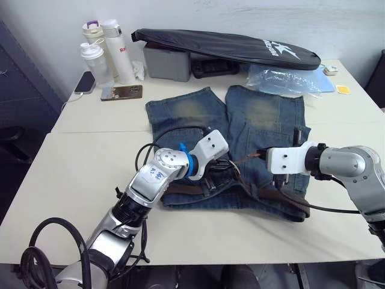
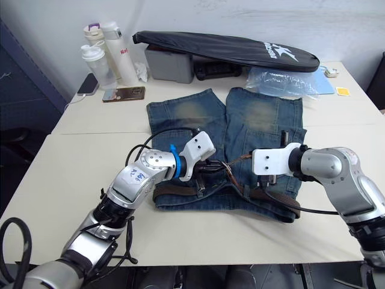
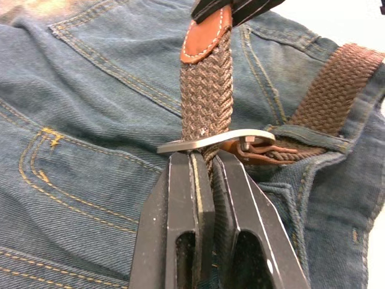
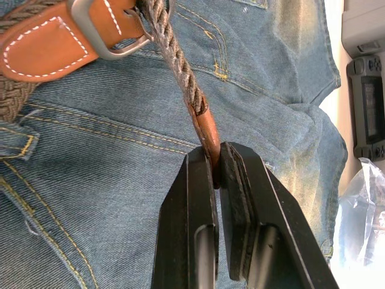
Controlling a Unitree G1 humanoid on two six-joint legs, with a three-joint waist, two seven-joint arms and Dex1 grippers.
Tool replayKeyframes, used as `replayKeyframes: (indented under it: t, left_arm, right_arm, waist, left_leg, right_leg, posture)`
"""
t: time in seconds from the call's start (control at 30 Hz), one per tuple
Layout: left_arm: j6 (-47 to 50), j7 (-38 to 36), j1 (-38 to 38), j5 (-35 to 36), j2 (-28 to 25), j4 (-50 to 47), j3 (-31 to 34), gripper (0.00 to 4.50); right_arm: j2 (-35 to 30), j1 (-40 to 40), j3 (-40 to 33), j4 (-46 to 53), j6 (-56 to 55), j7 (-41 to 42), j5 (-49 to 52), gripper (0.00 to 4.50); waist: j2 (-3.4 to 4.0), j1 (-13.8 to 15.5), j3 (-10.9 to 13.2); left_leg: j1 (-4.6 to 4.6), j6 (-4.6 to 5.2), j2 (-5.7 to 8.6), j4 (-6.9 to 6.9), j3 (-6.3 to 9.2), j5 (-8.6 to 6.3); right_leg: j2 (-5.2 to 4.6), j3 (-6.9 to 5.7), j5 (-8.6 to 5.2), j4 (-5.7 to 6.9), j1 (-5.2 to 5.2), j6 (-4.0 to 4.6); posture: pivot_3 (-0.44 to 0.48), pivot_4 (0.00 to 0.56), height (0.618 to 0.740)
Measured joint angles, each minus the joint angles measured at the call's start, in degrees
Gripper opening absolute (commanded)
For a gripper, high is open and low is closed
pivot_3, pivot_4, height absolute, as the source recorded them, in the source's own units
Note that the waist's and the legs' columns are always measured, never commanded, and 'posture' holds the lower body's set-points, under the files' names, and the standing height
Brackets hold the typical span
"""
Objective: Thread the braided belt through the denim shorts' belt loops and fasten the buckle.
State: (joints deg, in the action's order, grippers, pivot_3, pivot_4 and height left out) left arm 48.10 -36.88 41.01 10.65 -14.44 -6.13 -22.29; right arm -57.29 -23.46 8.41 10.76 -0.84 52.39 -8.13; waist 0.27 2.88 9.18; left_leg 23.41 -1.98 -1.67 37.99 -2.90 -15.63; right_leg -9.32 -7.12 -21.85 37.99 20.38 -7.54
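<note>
Left eye view: we see left gripper point(image 1: 220, 164) and right gripper point(image 1: 260, 155) mid-frame over denim shorts point(image 1: 252, 117); left wrist view: we note fingers point(image 3: 192, 205) pinching braided belt point(image 3: 207, 90) below buckle point(image 3: 210, 139); right wrist view: fingers point(image 4: 201, 186) pinch belt's reddish tip point(image 4: 206, 129).

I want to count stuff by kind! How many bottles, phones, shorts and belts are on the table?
Bottles: 3
Phones: 2
Denim shorts: 1
Braided belt: 1
Total: 7
</note>
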Motion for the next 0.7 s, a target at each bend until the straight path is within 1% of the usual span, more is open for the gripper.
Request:
replayKeyframes:
  t: [0.03,0.1,0.13,0.17,0.2,0.27,0.3,0.4,0.53,0.6,0.7]
  left_arm:
    - [0.13,-0.34,0.02,0.41,-0.12,0.0,0.65,1.17]
    - [0.69,-0.98,0.25,1.24,-0.42,0.0,2.05,2.01]
    - [1.25,-1.66,0.4,2.14,-0.89,0.0,2.89,2.53]
    - [1.76,-2.56,0.55,2.98,-1.64,-0.02,3.74,2.9]
    - [2.22,-3.61,0.73,3.73,-2.82,-0.07,4.33,3.41]
    - [3.17,-5.81,0.82,5.23,-5.08,-0.32,5.55,4.27]
    - [3.69,-7.12,0.84,6.19,-6.42,-0.49,6.14,4.4]
    - [4.88,-11.21,0.9,9.35,-10.51,-0.95,8.82,4.4]
    - [5.25,-14.22,0.95,11.48,-14.24,-0.98,11.16,4.4]
    - [5.19,-15.49,0.7,11.7,-15.68,-1.0,11.0,4.4]
    - [4.88,-16.88,-1.22,11.33,-17.36,-0.81,8.55,4.4]
  right_arm:
    - [0.0,0.0,-0.01,-0.07,-0.62,-0.32,-0.31,0.0]
    - [0.0,0.0,-0.08,-0.46,-1.37,-0.68,-0.55,0.0]
    - [0.0,0.0,-0.08,-0.63,-1.66,-0.71,-0.76,0.0]
    - [0.0,-0.01,-0.08,-0.88,-1.8,-0.72,-0.94,0.0]
    - [0.0,0.0,-0.09,-1.17,-1.92,-0.73,-1.01,0.0]
    - [0.0,0.0,-0.09,-1.44,-2.14,-0.72,-1.14,0.0]
    - [0.0,0.0,-0.12,-1.48,-2.37,-0.72,-1.2,0.0]
    - [-0.05,0.48,-1.04,-1.47,-3.05,-0.72,-1.21,0.0]
    - [-0.77,1.74,-2.74,-1.4,-4.06,-0.72,-1.25,0.0]
    - [-0.81,1.96,-3.53,-1.28,-4.61,-0.74,-1.46,0.0]
    - [-1.62,2.34,-5.14,-1.28,-6.26,-0.85,-1.68,0.0]
  waist:
    - [0.0,-0.05,0.0]
    - [0.0,-0.07,0.0]
    - [0.0,-0.1,0.0]
    - [0.01,-0.13,-0.01]
    - [0.01,-0.18,-0.01]
    - [0.02,-0.27,-0.01]
    - [0.03,-0.3,-0.01]
    - [0.03,-0.35,-0.01]
    - [0.04,-0.31,-0.02]
    - [0.04,-0.29,-0.02]
    - [0.05,-0.35,-0.03]
  left_leg:
    - [0.0,0.0,0.0,0.0,0.0,0.0]
    - [-0.01,0.0,0.0,0.01,0.0,0.0]
    - [-0.01,0.0,0.0,0.01,0.0,0.0]
    - [-0.02,0.0,-0.01,0.0,0.0,0.0]
    - [-0.02,0.0,-0.01,0.0,0.0,0.0]
    - [-0.02,0.0,-0.01,-0.01,0.0,0.0]
    - [-0.02,0.0,-0.01,-0.01,0.0,0.0]
    - [-0.02,0.0,-0.01,0.0,0.01,0.0]
    - [-0.01,0.0,0.0,0.0,0.01,0.0]
    - [0.0,0.0,0.01,-0.01,0.0,0.0]
    - [-0.02,0.0,0.0,0.0,-0.01,0.0]
  right_leg:
    - [0.0,0.01,0.0,0.0,0.0,0.0]
    - [0.0,0.01,0.0,0.02,0.0,0.0]
    - [0.0,0.0,0.0,0.02,0.0,0.0]
    - [0.0,0.01,0.0,0.04,0.0,0.0]
    - [0.0,0.01,0.0,0.04,0.0,0.0]
    - [0.0,0.01,0.0,0.04,0.01,0.0]
    - [0.01,0.01,0.0,0.05,0.01,0.0]
    - [0.01,0.0,0.0,0.05,0.01,0.0]
    - [0.0,0.01,0.0,0.07,0.0,0.0]
    - [-0.01,0.03,0.0,0.08,0.0,0.0]
    - [0.0,0.04,0.0,0.11,0.01,0.0]
  posture:
    - [0.0,0.15,0.645]
    - [0.0,0.15,0.645]
    - [0.0,0.15,0.645]
    - [0.0,0.15,0.645]
    - [0.0,0.15,0.645]
    - [0.0,0.15,0.645]
    - [0.0,0.15,0.645]
    - [0.0,0.15,0.645]
    - [0.0,0.15,0.645]
    - [0.0,0.15,0.645]
    - [0.0,0.15,0.645]
